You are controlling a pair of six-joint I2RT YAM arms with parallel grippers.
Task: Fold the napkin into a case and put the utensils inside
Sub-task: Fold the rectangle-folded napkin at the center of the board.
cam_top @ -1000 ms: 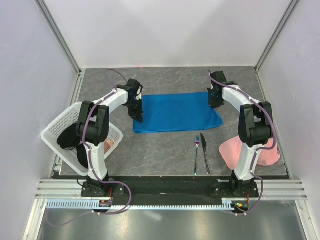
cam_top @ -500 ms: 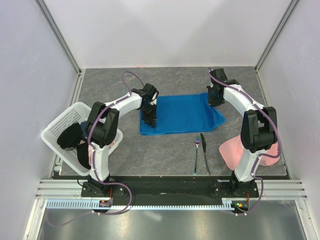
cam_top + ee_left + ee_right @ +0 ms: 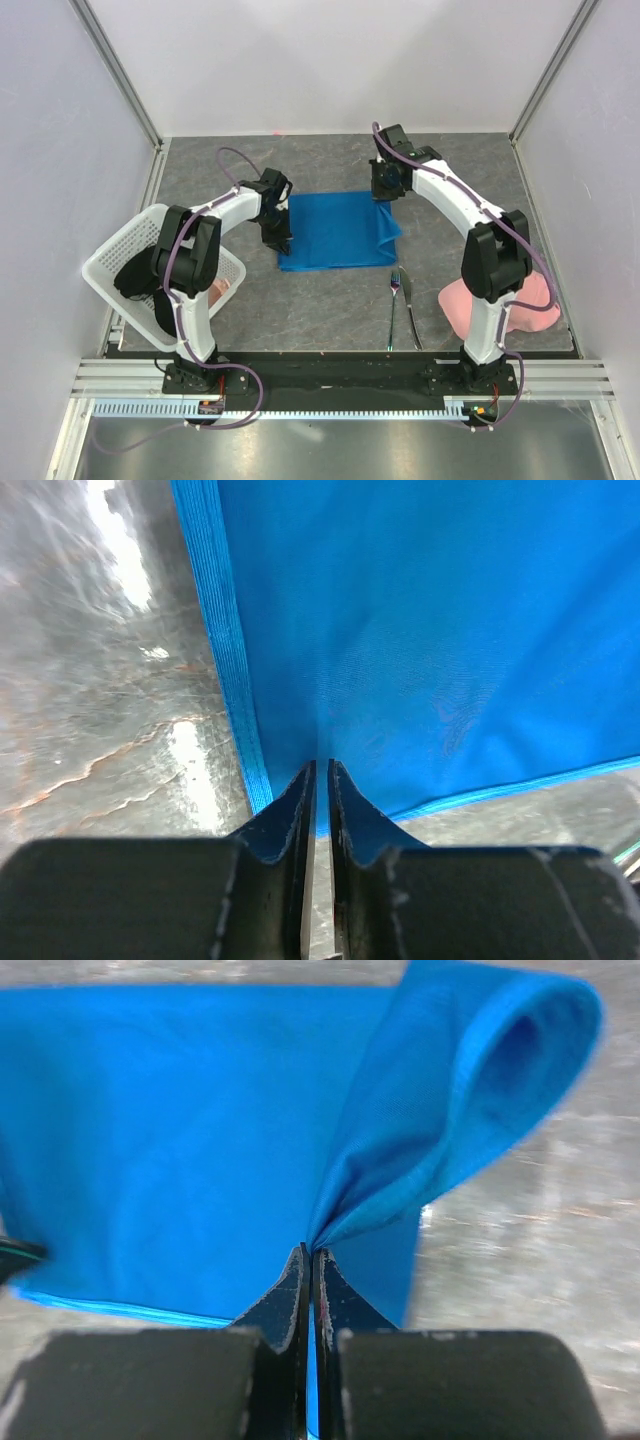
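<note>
- While both pincers are clamped on it, the napkin [image 3: 335,230] lies mostly flat on the table [image 3: 330,300] between them as a blue rectangle, its right edge lifted.
- The left pincer [image 3: 282,242] has its jaws pressed together on the cloth's near-left corner. In the left wrist view the napkin [image 3: 430,630] spreads ahead and to the right of the fingertips [image 3: 300,790].
- The right pincer [image 3: 384,200] is clenched on the cloth's right edge. In the right wrist view that edge rises from the tips as a rolled loop, and the flat napkin [image 3: 150,1140] lies ahead and to the left.
- A fork [image 3: 392,315] and a knife [image 3: 411,310] lie side by side, nearer the bases than the right pincer, just short of the cloth's near edge.
- A pink cloth [image 3: 455,300] sits further right, partly behind the right arm.
- A white basket [image 3: 110,260] stands well left of the left pincer.
</note>
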